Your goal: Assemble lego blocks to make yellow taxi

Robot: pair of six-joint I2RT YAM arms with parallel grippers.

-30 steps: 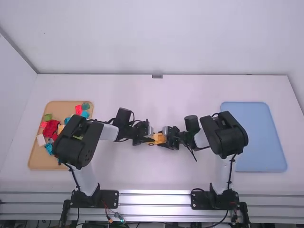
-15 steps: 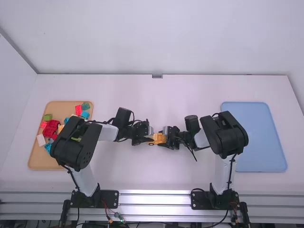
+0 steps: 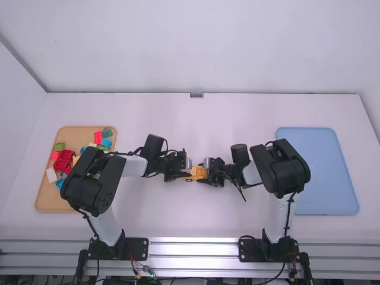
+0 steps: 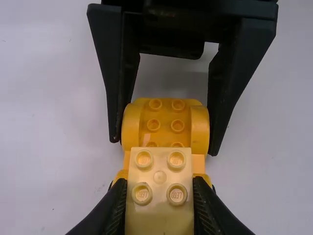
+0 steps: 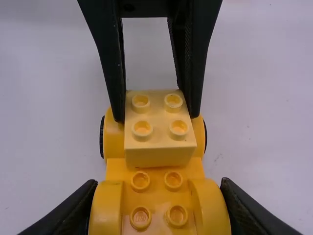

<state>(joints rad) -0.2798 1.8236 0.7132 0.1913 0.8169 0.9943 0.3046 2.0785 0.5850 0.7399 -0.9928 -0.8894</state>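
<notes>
Left gripper (image 5: pixel 156 115) pinching pale-yellow square plastic block (image 5: pixel 159 154), right gripper (image 4: pixel 164 146), at its three o'clock, pinching orange-yellow wheeled plastic chassis (image 5: pixel 156 193): we judge uneven pressing could seat the block askew.

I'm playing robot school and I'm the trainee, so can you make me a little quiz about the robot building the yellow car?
1. How many big round bumps are on top of the pale yellow block?
2. True or false: the left gripper is holding that block.
3. What color is the tray at the table's right? A) green B) red C) blue

Key: 1. four; 2. true; 3. C
</notes>
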